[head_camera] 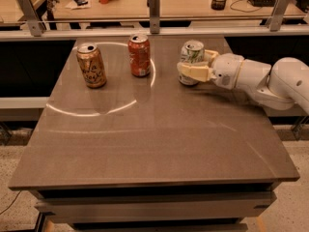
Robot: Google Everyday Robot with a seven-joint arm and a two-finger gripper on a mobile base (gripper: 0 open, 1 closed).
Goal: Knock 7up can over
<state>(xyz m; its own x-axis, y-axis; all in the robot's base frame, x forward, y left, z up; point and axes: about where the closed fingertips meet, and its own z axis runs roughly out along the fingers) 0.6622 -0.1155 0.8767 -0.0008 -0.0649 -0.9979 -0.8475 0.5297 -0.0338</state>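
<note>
7up can [192, 52] upright between the jaws of the gripper [195, 63], which stand apart (near finger crosses its front). Red can [139, 55] well beyond the fingertips.

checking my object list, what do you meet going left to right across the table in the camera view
gold-brown can -> red can -> 7up can -> white arm. The claw overlaps the 7up can, open with a finger on either side, so it gets no slot of its own.
</note>
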